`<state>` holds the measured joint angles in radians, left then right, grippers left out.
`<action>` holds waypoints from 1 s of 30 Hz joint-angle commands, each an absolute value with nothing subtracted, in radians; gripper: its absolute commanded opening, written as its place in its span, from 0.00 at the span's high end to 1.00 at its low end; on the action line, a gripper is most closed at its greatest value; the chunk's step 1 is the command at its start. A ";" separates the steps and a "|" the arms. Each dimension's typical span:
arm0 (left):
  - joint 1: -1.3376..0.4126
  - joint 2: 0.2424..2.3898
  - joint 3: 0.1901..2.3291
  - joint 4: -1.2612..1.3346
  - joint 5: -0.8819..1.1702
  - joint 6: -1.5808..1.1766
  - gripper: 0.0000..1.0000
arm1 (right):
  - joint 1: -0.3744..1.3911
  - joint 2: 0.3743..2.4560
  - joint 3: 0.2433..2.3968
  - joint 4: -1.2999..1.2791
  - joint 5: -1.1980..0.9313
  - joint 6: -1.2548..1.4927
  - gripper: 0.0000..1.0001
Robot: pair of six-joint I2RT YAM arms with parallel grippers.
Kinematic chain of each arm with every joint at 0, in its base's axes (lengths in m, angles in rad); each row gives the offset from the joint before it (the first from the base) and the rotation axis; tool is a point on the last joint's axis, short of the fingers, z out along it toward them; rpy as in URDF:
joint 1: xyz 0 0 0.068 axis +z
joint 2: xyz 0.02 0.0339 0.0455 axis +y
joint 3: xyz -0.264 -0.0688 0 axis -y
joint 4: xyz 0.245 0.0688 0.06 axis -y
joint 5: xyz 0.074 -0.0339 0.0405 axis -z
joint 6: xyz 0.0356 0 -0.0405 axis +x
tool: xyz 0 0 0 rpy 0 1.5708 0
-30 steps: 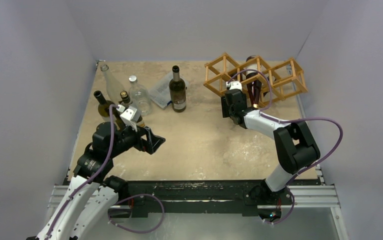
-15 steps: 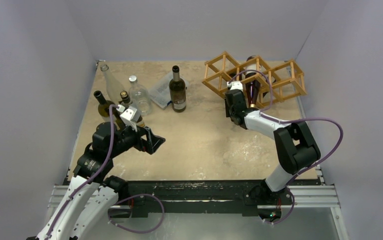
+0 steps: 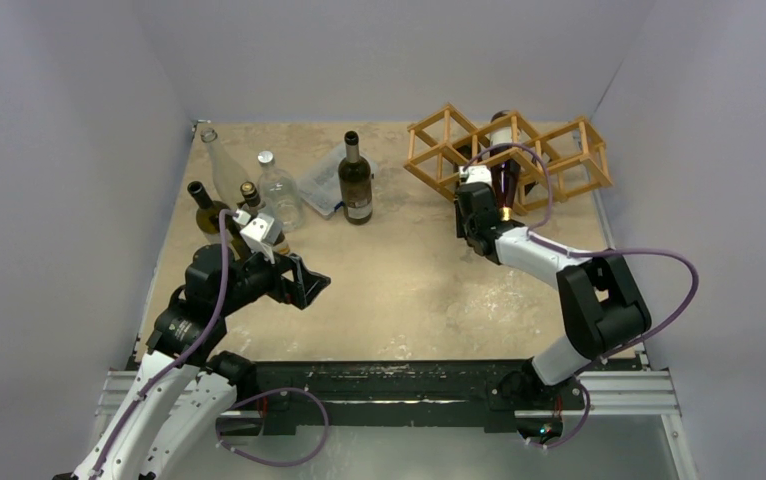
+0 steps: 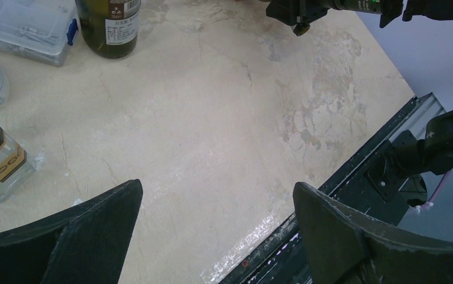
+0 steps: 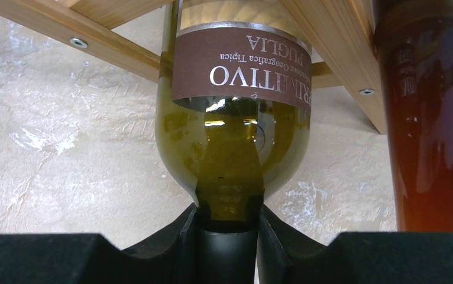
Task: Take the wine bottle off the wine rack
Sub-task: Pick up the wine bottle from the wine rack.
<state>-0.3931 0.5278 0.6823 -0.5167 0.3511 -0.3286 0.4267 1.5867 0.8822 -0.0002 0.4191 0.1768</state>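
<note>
The wine rack (image 3: 549, 160), a lattice of light wooden rods, stands at the back right of the table. A green wine bottle (image 5: 236, 118) with a brown label lies in it, neck pointing toward me, under a rack rod (image 5: 94, 44). My right gripper (image 5: 230, 236) is shut on that bottle's neck just below the shoulder; from above, the right gripper (image 3: 472, 185) sits at the rack's front edge. A dark reddish bottle (image 5: 431, 118) lies in the rack just to the right, and the reddish bottle (image 3: 505, 180) also shows from above. My left gripper (image 4: 217, 186) hangs open over bare table with nothing in it.
An upright dark bottle (image 3: 355, 180), a clear plastic box (image 3: 321, 185), and clear bottles (image 3: 279, 190) stand at the back centre and left. A dark bottle (image 3: 204, 205) is beside the left arm. The black rail (image 4: 354, 177) runs along the near edge.
My right gripper has closed on the green bottle's neck. The rack shifted slightly. The left arm has not moved.
</note>
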 commanded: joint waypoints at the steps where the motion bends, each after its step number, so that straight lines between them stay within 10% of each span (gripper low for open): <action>1: -0.387 0.520 0.713 -0.503 0.341 -0.310 0.00 | 0.448 1.514 0.871 0.061 0.351 0.142 1.00; 30: -0.386 0.520 0.713 -0.501 0.346 -0.311 0.00 | 0.440 1.314 0.776 0.002 0.251 0.153 1.00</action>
<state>-0.3931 0.5270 0.6823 -0.5182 0.3454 -0.3286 0.4309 1.3773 0.7654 -0.0753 0.3183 0.1707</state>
